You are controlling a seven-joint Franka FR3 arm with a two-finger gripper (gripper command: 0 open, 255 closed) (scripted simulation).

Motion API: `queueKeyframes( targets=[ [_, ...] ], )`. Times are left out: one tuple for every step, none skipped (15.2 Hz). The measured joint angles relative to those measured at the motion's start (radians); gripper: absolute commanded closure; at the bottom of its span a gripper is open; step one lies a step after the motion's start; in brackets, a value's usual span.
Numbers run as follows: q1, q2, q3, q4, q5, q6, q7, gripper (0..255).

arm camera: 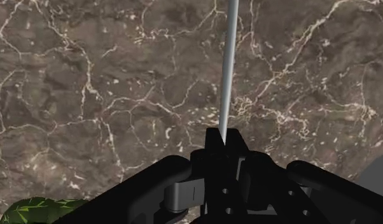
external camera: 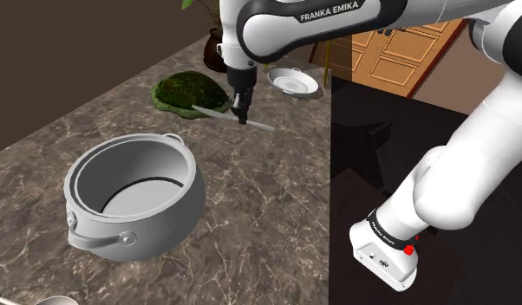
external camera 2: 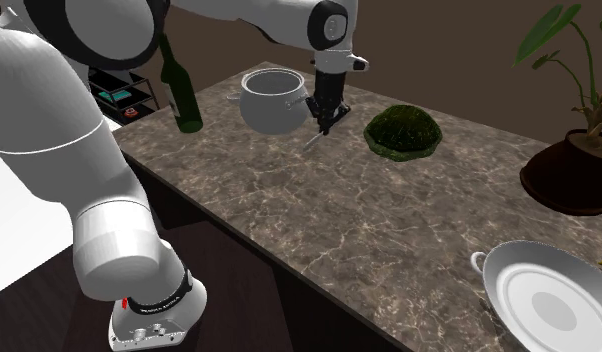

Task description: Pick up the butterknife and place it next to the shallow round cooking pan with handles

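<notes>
The fingers (external camera: 243, 117) are narrowed onto the butterknife (external camera: 261, 126), gripping it near its middle so that it sticks out on both sides. In the wrist view the grey blade (arm camera: 228, 70) runs straight away from the closed fingertips over the marbled tabletop (external camera: 277, 199). I cannot tell whether the knife is clear of the surface. A green leafy lump (external camera: 192, 91) sits just beside it. The shallow pan (external camera: 294, 82) stands beyond, close to the tabletop's edge on the shoulder view's right, with bare stone between it and the knife. A big grey pot (external camera: 177, 212) stands well apart, its top open. A green bottle (external camera 2: 179, 85) stands near it.
</notes>
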Motion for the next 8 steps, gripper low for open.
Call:
queueKeyframes(
  targets=[
    [-0.012, 0.019, -0.011, 0.024, -0.007, -0.004, -0.020, 255],
    [-0.022, 0.033, -0.021, 0.030, -0.013, 0.005, -0.038, 255],
    [-0.034, 0.048, -0.032, 0.052, -0.019, -0.001, -0.059, 255],
    [-0.044, 0.064, -0.041, 0.074, -0.023, -0.007, -0.078, 255],
    [-0.054, 0.075, -0.050, 0.095, -0.027, -0.016, -0.095, 255],
    [-0.062, 0.093, -0.057, 0.115, -0.032, -0.016, -0.111, 255],
    [-0.072, 0.106, -0.066, 0.132, -0.035, -0.020, -0.129, 255],
    [-0.081, 0.133, -0.075, 0.172, -0.041, -0.031, -0.147, 255]
  ],
)
